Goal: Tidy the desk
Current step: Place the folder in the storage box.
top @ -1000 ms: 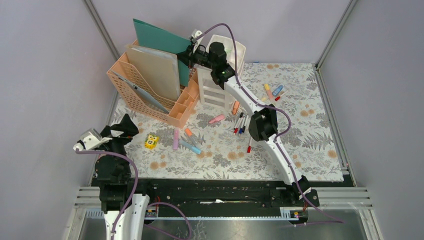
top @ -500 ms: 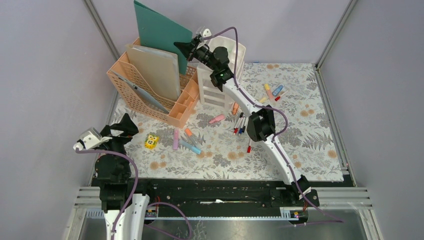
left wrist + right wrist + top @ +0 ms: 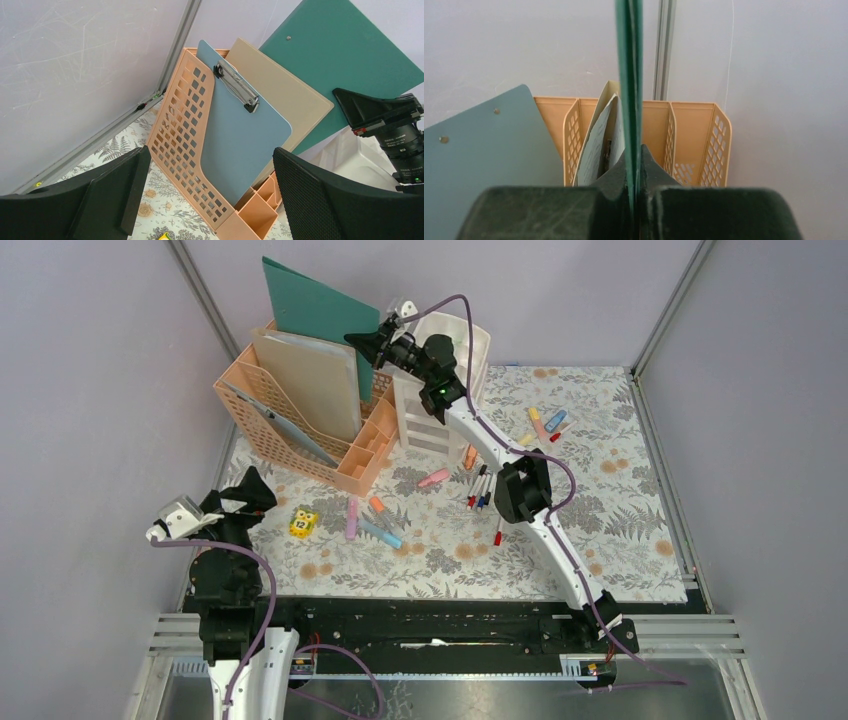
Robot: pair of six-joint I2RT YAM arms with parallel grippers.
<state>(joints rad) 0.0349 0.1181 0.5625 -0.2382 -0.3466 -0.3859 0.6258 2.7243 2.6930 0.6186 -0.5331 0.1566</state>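
Observation:
The desk (image 3: 620,530) is a fern-and-flower cloth top. My right gripper (image 3: 365,340) is shut on the edge of a green board (image 3: 310,310), holding it upright above the back of the peach file rack (image 3: 255,390). The right wrist view shows the green board (image 3: 629,75) edge-on between the closed fingers (image 3: 633,165), over the peach file rack (image 3: 689,140). My left gripper (image 3: 255,502) stands open and empty at the desk's left edge. Its wrist view shows the left gripper (image 3: 210,190), the peach file rack (image 3: 185,130), a blue clipboard (image 3: 240,145), a beige board (image 3: 295,100) and the green board (image 3: 345,45).
A white drawer unit (image 3: 440,405) stands right of the rack. Loose pens (image 3: 480,485), highlighters (image 3: 545,423), pastel markers (image 3: 362,522) and a yellow cube (image 3: 303,522) lie on the cloth. A black rail (image 3: 430,615) runs along the near edge.
My right gripper has lifted the green board higher above the rack, then settled a little lower. The left arm has not moved.

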